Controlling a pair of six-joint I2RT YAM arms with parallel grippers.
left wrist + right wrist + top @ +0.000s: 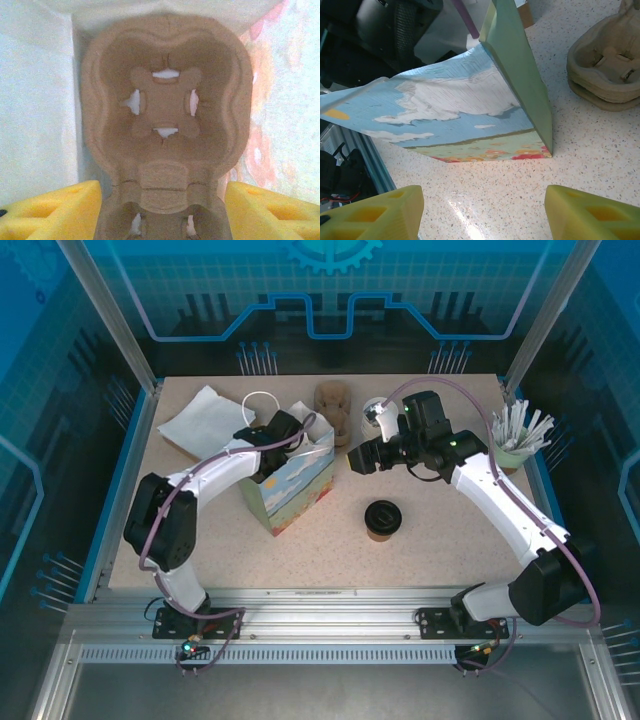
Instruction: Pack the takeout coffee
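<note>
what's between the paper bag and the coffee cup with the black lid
Just bare speckled table lies between the paper bag and the takeout coffee, as seen in the top view.

The bottom edge crops the left pincer's (161, 200) yellow fingers (55, 212).

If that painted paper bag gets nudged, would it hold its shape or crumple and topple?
The paper bag would probably flex: its printed side visibly bows. It stands tall on a narrow base, so a high push might tip it, though the pulp tray inside may steady it.
</note>
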